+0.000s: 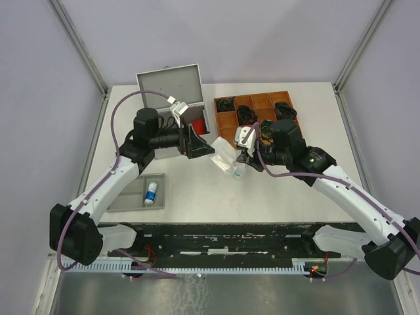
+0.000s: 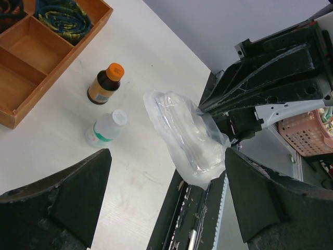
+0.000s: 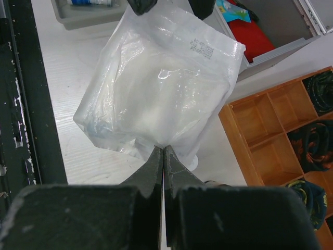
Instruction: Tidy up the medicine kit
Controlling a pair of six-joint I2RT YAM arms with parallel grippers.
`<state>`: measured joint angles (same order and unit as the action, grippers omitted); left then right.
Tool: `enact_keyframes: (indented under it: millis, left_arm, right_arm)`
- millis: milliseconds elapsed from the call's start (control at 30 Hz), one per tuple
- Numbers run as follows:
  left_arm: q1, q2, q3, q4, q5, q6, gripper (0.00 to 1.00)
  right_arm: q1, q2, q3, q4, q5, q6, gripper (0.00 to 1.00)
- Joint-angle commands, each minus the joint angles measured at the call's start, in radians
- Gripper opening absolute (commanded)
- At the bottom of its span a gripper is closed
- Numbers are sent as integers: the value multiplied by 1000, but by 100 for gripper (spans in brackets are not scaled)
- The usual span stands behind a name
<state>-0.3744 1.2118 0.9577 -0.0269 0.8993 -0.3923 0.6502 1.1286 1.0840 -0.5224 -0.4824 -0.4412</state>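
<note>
Table (image 1: 197, 190) carries most of what we see. Medicine kit (image 1: 167, 84), silver-grey w/ lid raised, sits right beside the left gripper (image 1: 200, 143), on its far side from the arm bases. A red pouch (image 1: 197, 125) lies inside it. From the right wrist cam we see the kit (image 3: 283, 23) beyond the right gripper (image 3: 164, 152) and off to the right, past the bag.

Wooden tray (image 1: 252, 121) comes next in size. It is beyond the right gripper, close to it, w/ dark rolled bundles (image 1: 226, 104) in several compartments and others bare. Grey tray (image 1: 131, 193) lies well back from the left gripper, near that arm's base, w/ a small bottle (image 1: 151, 192) lying in it.

Plastic bag (image 3: 161, 83), clear and crumpled, hangs between the two grippers. Right gripper is clenched on the bag's near edge, fingers pressed together on the film. Left gripper is released: both fingers (image 2: 67, 198) are spread wide, one on each side of the bag's other end. We can't tell if either one touches it.

Brown bottle (image 2: 105, 83) w/ orange cap stands upright ahead of the left gripper's left finger, just short of the wooden tray. White bottle (image 2: 106, 127) is just beside it, nearer that finger.
</note>
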Motion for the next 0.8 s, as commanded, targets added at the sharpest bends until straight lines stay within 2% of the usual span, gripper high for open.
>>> enact_keyframes:
  millis: [0,200,300,533,767]
  left_arm:
    - [-39,48,54,76,20,-99,95]
    - [-51,67,2,217,50,-237,95]
    - [-59,62,-13,244,47,-256,95]
    - [-83,120,10,240,38,-333,79]
    - [-117,163,24,205,23,-331,66]
  right_arm:
    - [6,-38,-3,54,31,14,1]
    - [5,-44,-16,64,44,15,1]
    - [6,-46,-15,65,45,12,1]
    - [6,-40,-13,66,49,13,1]
    - [5,-40,-22,83,89,11,1]
